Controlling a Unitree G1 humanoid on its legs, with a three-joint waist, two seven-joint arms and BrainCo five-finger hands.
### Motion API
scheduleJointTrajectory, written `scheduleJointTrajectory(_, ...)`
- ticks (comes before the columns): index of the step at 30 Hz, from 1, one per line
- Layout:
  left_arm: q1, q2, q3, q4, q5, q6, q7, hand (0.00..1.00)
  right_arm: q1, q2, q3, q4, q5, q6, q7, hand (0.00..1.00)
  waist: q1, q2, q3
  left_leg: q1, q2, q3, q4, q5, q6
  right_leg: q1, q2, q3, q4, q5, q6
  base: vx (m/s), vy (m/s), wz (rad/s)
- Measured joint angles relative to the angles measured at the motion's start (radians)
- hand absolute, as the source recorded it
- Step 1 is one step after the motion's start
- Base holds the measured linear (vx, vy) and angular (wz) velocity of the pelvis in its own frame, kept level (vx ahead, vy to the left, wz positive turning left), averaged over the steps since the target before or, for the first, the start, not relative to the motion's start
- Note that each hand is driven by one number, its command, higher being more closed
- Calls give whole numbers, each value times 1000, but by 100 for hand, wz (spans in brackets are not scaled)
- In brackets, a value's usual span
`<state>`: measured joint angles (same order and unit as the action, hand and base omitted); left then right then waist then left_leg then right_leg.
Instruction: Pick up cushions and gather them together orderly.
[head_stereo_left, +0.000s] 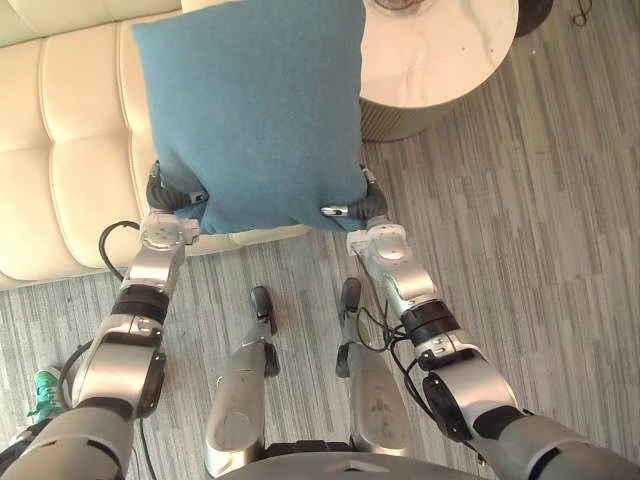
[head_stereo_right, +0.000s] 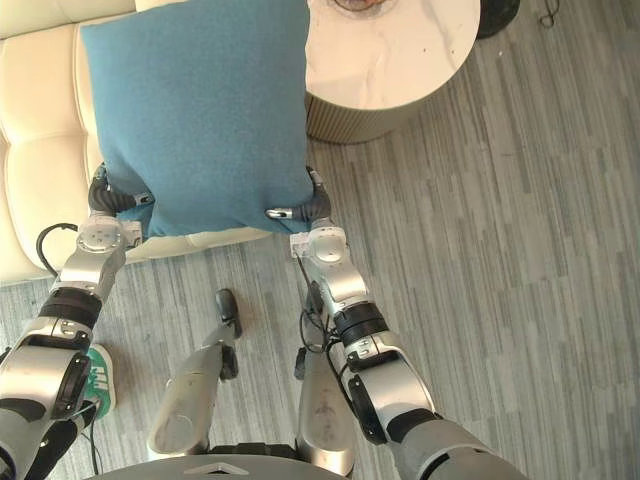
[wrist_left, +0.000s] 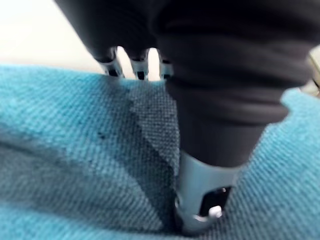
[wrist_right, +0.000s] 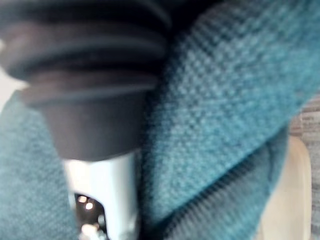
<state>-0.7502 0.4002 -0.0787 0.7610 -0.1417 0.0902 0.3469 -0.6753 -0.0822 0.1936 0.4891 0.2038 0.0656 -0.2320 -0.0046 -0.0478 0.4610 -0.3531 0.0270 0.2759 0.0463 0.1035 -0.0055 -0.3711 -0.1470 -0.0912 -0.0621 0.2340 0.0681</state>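
Note:
A blue square cushion (head_stereo_left: 250, 110) is held up flat above the front edge of the cream sofa (head_stereo_left: 60, 150). My left hand (head_stereo_left: 175, 198) pinches its near left corner, thumb on top and fingers underneath. At the near right corner my right hand (head_stereo_left: 355, 207) grips the cloth the same way. In the left wrist view the thumb (wrist_left: 205, 200) presses into the blue fabric (wrist_left: 75, 165). The right wrist view has the thumb (wrist_right: 100, 195) pushed against the bunched cushion cloth (wrist_right: 220, 120).
A round white marble-topped table (head_stereo_left: 450, 50) with a ribbed base stands just right of the cushion, close to the sofa's end. Grey striped floor (head_stereo_left: 540, 240) spreads out to the right and front. A green shoe (head_stereo_right: 100, 375) rests on the floor at the lower left.

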Motion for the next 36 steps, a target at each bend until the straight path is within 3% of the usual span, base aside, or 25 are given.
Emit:
scheduleJointTrajectory(7, -28, 0, -6, -1, -3, 4, 21, 100, -9, 12, 2, 0, 82, -48, -39, 100, -1, 0, 0, -11, 0, 2, -19, 17, -1, -18, 2, 1, -1, 7, -8, 0, 0, 0)
scheduleJointTrajectory(18, -16, 33, -6, -85, -53, -5, 40, 100, -28, 35, 39, -12, 80, -61, -40, 100, -2, -3, 1, 35, 1, 25, -51, 32, -1, 8, 6, 26, -17, 22, -12, 1, 3, -6)
scheduleJointTrajectory(25, 187, 19, -6, -359, -74, -15, 40, 100, 120, 35, 73, -158, 57, -55, -39, 100, -13, -10, -3, 124, -3, 15, -88, 30, -3, 86, 7, 28, -17, 5, -8, 47, 13, 3)
scheduleJointTrajectory(30, 403, -49, -2, -558, -73, -21, 38, 100, 275, 33, 76, -309, -2, -41, -30, 100, -28, -14, -11, 196, 0, 0, -92, 20, -16, 164, 13, 21, -17, -19, 13, 79, -8, 5)
scheduleJointTrajectory(34, 572, -130, 0, -638, -90, -22, 16, 100, 400, 24, 77, -390, -1, -42, 9, 100, -33, -18, -128, 205, 7, -5, -103, 11, -23, 170, 19, 11, -18, -40, 11, 116, -15, 3)
scheduleJointTrajectory(36, 679, -193, 8, -733, -115, -22, 9, 100, 474, 22, 76, -455, 2, -45, 30, 100, -36, -17, -154, 256, 9, -17, -119, 9, -26, 223, 23, -6, -18, -54, 17, 93, -7, 13)
